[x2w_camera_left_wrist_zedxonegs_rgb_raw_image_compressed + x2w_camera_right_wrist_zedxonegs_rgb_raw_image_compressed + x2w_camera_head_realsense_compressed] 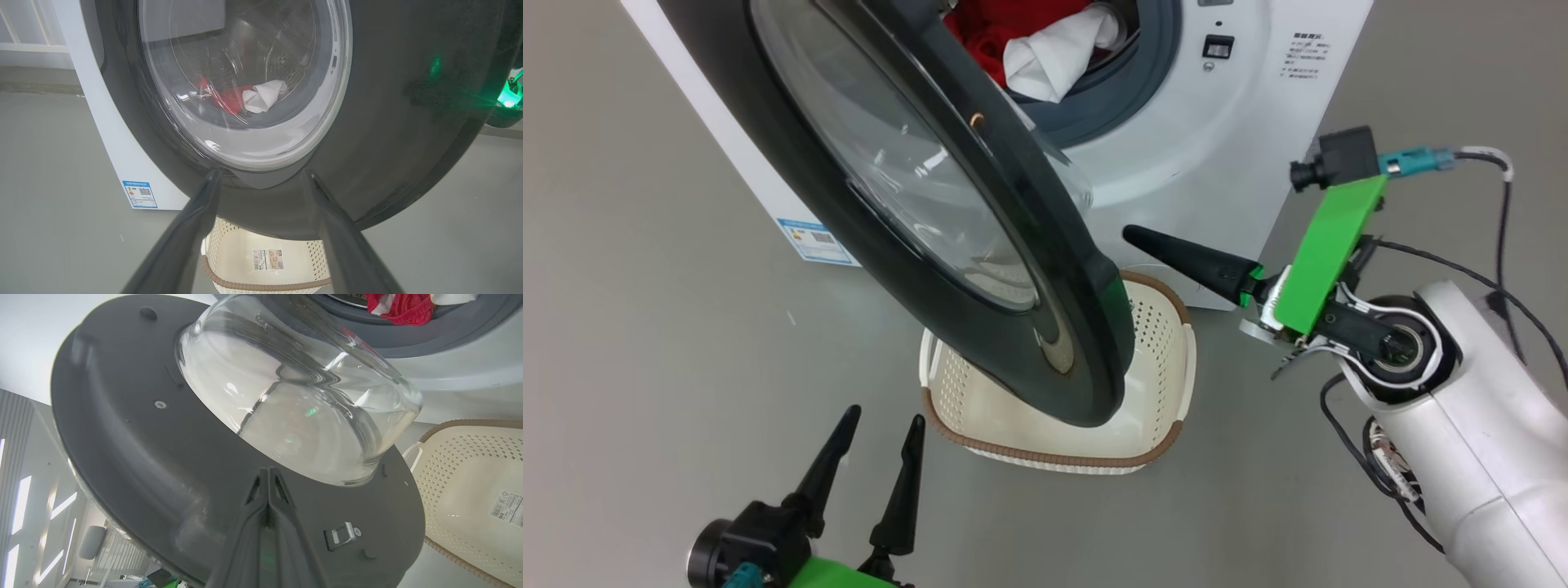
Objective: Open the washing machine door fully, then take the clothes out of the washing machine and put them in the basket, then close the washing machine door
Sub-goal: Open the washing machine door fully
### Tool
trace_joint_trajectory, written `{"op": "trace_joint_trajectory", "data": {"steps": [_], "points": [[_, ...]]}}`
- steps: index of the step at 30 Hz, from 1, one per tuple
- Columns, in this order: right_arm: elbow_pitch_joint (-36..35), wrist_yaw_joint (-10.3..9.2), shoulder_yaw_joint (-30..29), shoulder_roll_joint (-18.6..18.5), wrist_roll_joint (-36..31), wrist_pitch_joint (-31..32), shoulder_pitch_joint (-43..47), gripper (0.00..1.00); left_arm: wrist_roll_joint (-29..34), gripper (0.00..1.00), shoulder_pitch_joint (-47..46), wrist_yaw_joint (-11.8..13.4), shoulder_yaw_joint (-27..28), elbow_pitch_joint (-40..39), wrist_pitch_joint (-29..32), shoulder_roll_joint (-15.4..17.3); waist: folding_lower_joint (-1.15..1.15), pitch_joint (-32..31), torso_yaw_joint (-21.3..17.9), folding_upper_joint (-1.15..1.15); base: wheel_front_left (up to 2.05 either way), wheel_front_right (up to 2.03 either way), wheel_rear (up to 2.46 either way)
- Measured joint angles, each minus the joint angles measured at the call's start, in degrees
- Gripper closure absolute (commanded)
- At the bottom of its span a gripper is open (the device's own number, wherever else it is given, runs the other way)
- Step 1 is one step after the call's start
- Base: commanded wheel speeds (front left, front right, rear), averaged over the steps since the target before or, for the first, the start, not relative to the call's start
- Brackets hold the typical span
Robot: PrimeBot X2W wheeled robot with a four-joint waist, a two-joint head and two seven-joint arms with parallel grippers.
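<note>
In the head view, the washing machine door (915, 212) stands about half open and hangs over the basket (1045, 457) on the floor. The clothes (1013, 33), red ones and a white piece, lie in the mouth of the washing machine (1217, 163). My right claw (1152, 245) is closed and empty, with its tip near the inner side of the door's lower edge. My left claw (885, 416) is open and holds nothing, low in front of the door.

In the left wrist view, the two fingers point at the door's black outer rim, and I see the clothes through the glass.

In the right wrist view, the shut fingers aim at the grey inner face just under the glass bowl. Whether they touch it I cannot tell.

I judge the first step is in hand: opening the door fully. Next, I think the right claw will draw back from the door, and the left arm should keep out of the door's path.
</note>
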Motion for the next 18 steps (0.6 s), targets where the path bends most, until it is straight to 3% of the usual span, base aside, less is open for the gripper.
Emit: {"op": "trace_joint_trajectory", "data": {"steps": [1,10,18], "points": [[-0.1,0.00,-0.1,-0.4,-0.5,-0.7,0.4,0.00,0.0,0.00,0.0,0.0,0.0,0.0,0.0,0.0,0.00,-0.1,-0.1,0.00,0.00,0.00,0.00],[-0.6,0.00,-0.4,-2.4,-2.0,-5.7,6.7,0.00,0.0,0.00,1.6,0.0,0.4,0.1,0.0,0.0,0.00,-1.7,-1.8,0.00,0.00,0.00,0.00],[-2.5,0.01,-0.2,-5.0,-5.8,-13.8,15.2,0.00,0.0,0.00,3.1,0.0,2.0,0.2,0.0,0.1,0.00,-3.3,-3.9,0.00,0.00,0.00,0.00]]}}
